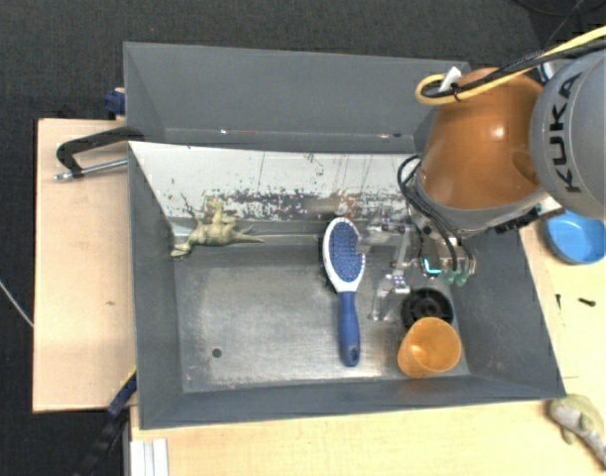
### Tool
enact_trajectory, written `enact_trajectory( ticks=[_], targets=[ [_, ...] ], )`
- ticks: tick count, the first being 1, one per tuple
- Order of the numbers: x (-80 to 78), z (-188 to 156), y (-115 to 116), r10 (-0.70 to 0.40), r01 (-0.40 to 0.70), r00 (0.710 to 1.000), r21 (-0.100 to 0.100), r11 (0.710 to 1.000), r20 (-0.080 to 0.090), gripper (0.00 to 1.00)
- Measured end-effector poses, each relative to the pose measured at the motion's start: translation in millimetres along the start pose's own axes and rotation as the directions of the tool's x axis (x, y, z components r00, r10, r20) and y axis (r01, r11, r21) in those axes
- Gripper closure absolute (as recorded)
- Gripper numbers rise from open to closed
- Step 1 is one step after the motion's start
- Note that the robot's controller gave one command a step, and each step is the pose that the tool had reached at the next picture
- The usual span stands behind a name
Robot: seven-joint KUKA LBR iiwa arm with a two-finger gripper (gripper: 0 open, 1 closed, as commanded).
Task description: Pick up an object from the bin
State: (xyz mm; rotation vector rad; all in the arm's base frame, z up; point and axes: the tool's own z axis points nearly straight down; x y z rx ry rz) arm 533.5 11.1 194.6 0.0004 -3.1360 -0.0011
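Taking the floor of the grey metal bin (pixel 253 315) as a dial, with 12 o'clock at the far wall, the nearest thing is an orange plastic cup (pixel 428 347). It lies at about 4 o'clock, close to the near wall, with its round mouth showing from above. Touching its far side, towards 12 o'clock from it, is a black round container (pixel 424 303), partly covered by the cup's rim.

At 9 o'clock from these two, near the middle of the floor, lies a blue-handled hairbrush (pixel 348 317) with a white oval head. Its handle end points to 6 o'clock, almost reaching the near wall, and its head points to 12 o'clock, close under the far wall. It is apart from the cup and from the black round container.

The gripper (pixel 400 281) hangs at about 3 o'clock on the dial, between the head end of the hairbrush and the black round container and just beyond the container's far edge. Its shiny metal parts and cables overlap in this view, so it cannot be told whether it is open or closed. Nothing can be made out in its grasp. Behind it, towards 2 o'clock, the rounded orange cover (pixel 481 147) on the wrist rises over the bin's right far corner.

Farthest off, at about 10 o'clock, a pale green toy dinosaur (pixel 215 231) stands alone at the foot of the far wall, well apart from everything else.
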Motion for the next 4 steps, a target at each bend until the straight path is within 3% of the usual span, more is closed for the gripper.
enact_trajectory(
  ticks=[1,2,3,4],
  targets=[
    [17.1,119.1,-71.8,-0.139,0.139,0.990,0.001,0.990,0.000,0.00],
    [3.3,102.6,-147.1,-0.315,0.314,0.949,0.007,0.949,0.017,0.00],
    [3.7,103.1,-145.3,-0.317,0.317,0.948,0.004,0.949,0.015,1.00],
    [12.8,-15.7,-154.6,-0.335,0.335,0.942,0.010,0.942,0.017,1.00]
  ],
)
